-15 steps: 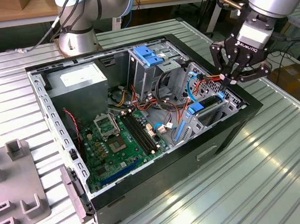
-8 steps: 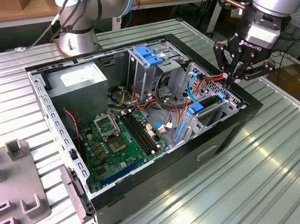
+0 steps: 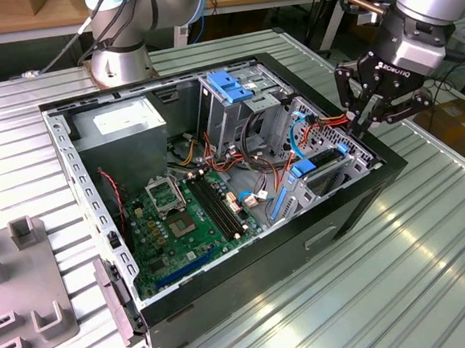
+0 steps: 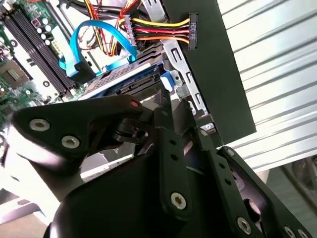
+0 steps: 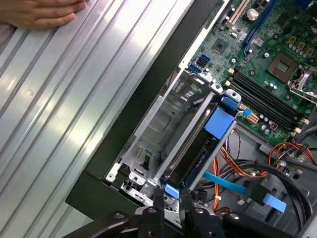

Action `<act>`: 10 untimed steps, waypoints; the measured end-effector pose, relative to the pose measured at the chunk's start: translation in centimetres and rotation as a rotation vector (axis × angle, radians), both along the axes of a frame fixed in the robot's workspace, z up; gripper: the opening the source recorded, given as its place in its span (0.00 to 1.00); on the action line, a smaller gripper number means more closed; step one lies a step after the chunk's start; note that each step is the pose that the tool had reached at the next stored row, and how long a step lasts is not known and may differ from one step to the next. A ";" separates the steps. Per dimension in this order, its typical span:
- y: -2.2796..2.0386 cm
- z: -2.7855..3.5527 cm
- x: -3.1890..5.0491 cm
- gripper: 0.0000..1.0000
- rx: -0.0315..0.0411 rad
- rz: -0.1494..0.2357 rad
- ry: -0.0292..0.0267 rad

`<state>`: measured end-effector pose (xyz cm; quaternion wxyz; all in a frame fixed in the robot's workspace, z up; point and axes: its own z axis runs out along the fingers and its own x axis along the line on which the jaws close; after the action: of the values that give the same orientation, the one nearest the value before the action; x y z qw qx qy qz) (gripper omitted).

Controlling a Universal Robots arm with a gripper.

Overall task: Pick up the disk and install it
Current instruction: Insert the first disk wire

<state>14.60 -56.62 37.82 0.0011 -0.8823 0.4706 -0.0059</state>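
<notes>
The disk [image 3: 326, 173] stands on edge in the drive bay at the corner of the open computer case [image 3: 227, 311] on the exterior view's right. Blue bracket pieces run along its edges. In the first wrist view the disk [image 5: 198, 148] reaches from its blue end piece down to a small blue tab. My gripper [image 5: 171, 199] has a fingertip on either side of that tab. The second wrist view shows the gripper [image 4: 171, 106] just at the disk [image 4: 124, 82] end. From outside, the gripper [image 3: 360, 128] hangs over the case's rim above the bay.
The case holds a green motherboard [image 3: 180, 218], a grey power supply box [image 3: 120, 122], a metal cage with a blue handle [image 3: 230, 85] and loose cables [image 4: 143, 27]. A grey fixture [image 3: 24, 295] sits on the ribbed table. A hand [image 5: 39, 12] rests on the table.
</notes>
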 end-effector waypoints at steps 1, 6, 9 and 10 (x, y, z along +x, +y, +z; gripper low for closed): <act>0.00 0.00 0.00 0.31 0.0000 0.023 0.0000; 0.00 0.00 0.01 0.38 0.0000 0.082 0.0000; 0.00 0.02 0.01 0.38 0.0000 0.098 0.0000; 0.00 0.01 0.01 0.38 0.0002 0.106 0.0000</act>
<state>14.61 -56.63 37.83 0.0015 -0.9061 0.4230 -0.0059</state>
